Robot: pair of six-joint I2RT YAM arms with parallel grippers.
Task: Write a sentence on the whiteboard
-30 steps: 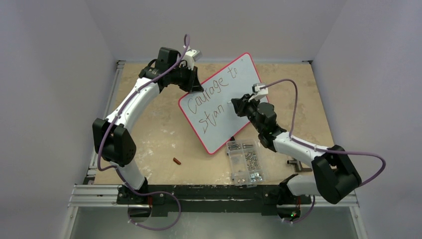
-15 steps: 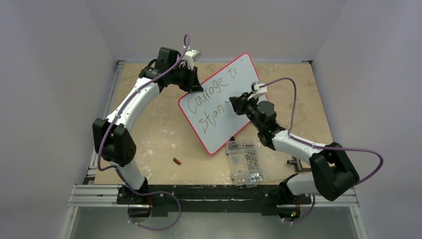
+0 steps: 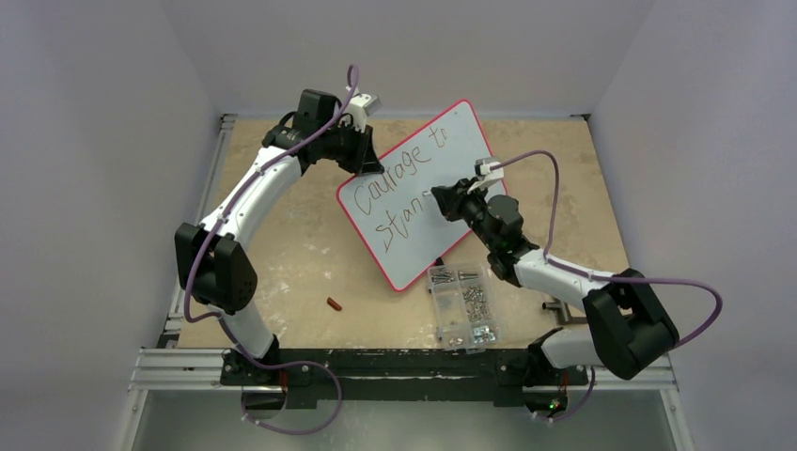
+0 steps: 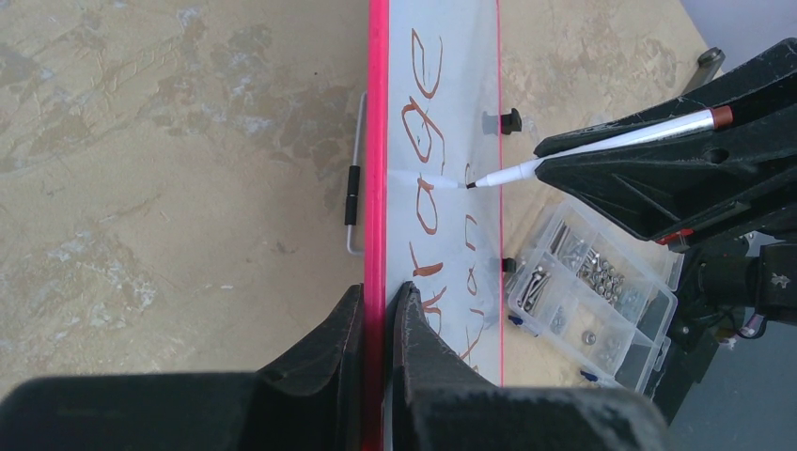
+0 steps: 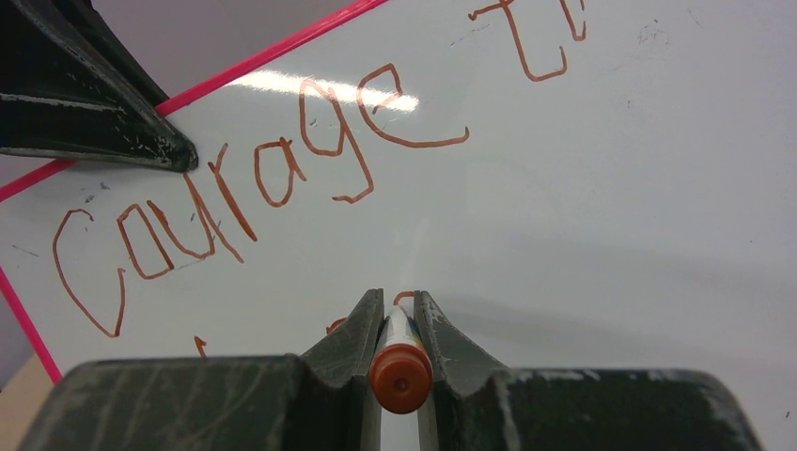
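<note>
mid-word on line two, marker on the board

the whiteboard [image 3: 425,252] stands tilted up off the table [image 3: 282,254], turned at an angle near the middle of it, its lower corner just beside the screw box [image 3: 462,305]. the left gripper [image 4: 381,296] is pinched shut on the board's pink rim at the far left edge, one finger on each face; the left wrist view shows this edge-on. this looks like the hold that props and steadies the board.

the right gripper [image 5: 399,305] is clamped narrow on a white marker [image 5: 401,371], red end cap toward the camera. in the left wrist view the marker tip meets the board face just past the last written letter.

the sentence [image 3: 387,180] so far: top line "courage to", second line "stan". ink reads red-brown up close. the word looks unfinished, so the step in hand is judged to be writing line two, at the start of its next letter. roughly half the board is bare to the right and below.

next move, as judged: light, even tip pressure through the next stroke, with the left grip unmoved so the board does not swing under the push. risk: the board pivoting on its pinched edge and smearing the letter.

a small red piece [image 3: 334,303] lies on the table well apart from the board; too small to identify.
</note>
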